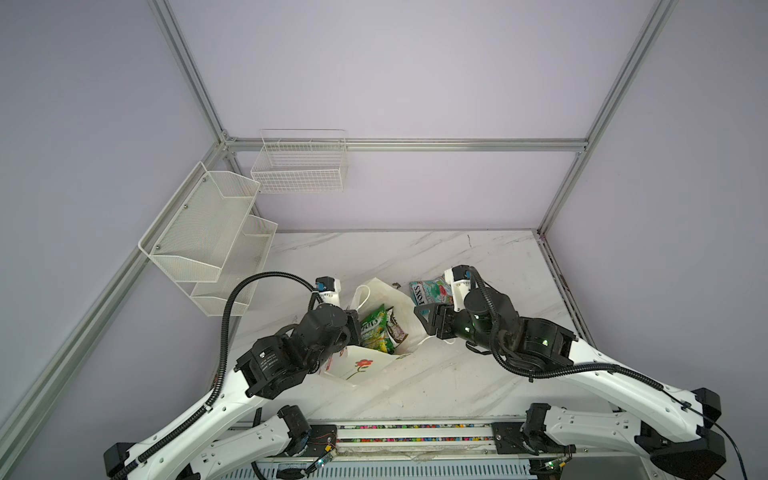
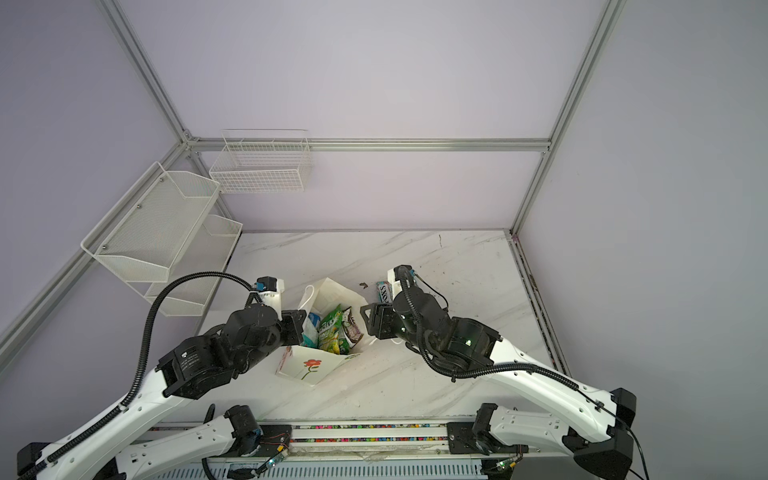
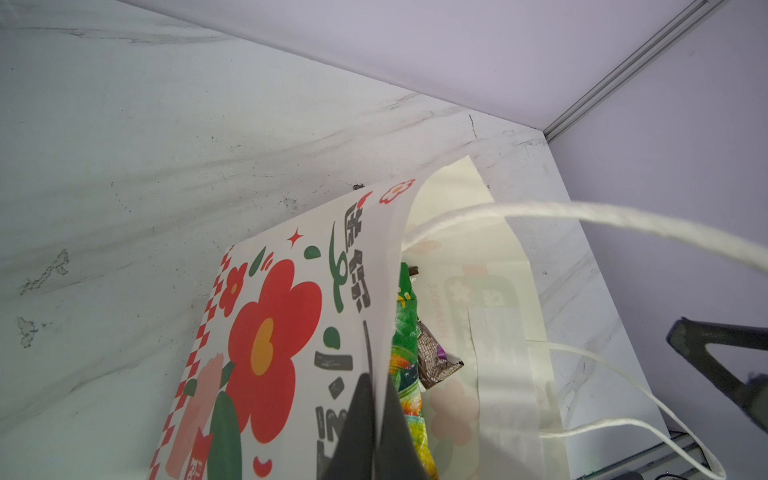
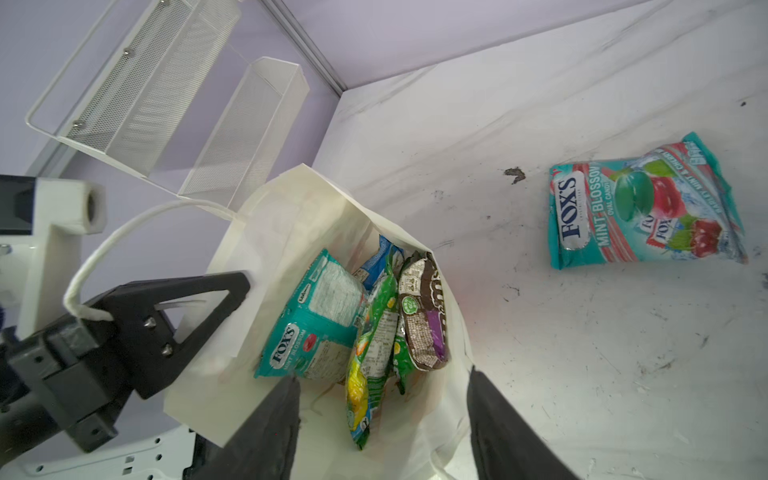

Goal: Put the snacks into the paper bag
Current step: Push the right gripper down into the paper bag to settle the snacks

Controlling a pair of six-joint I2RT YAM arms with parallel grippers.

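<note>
Where lilac walls [image 1: 415,62] meet, marble table [image 1: 478,257], paper bag [image 1: 361,368]

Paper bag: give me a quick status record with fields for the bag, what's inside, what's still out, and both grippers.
bag: paper bag upright on the marble table, mouth open
inside: teal FOX'S pouch, green pouch, blue packet, brown-and-purple packet
still out: second teal FOX'S pouch, flat on the table, apart from the bag
left gripper: shut on the bag's side wall near the rim
right gripper: open, empty, at the bag's mouth
</note>
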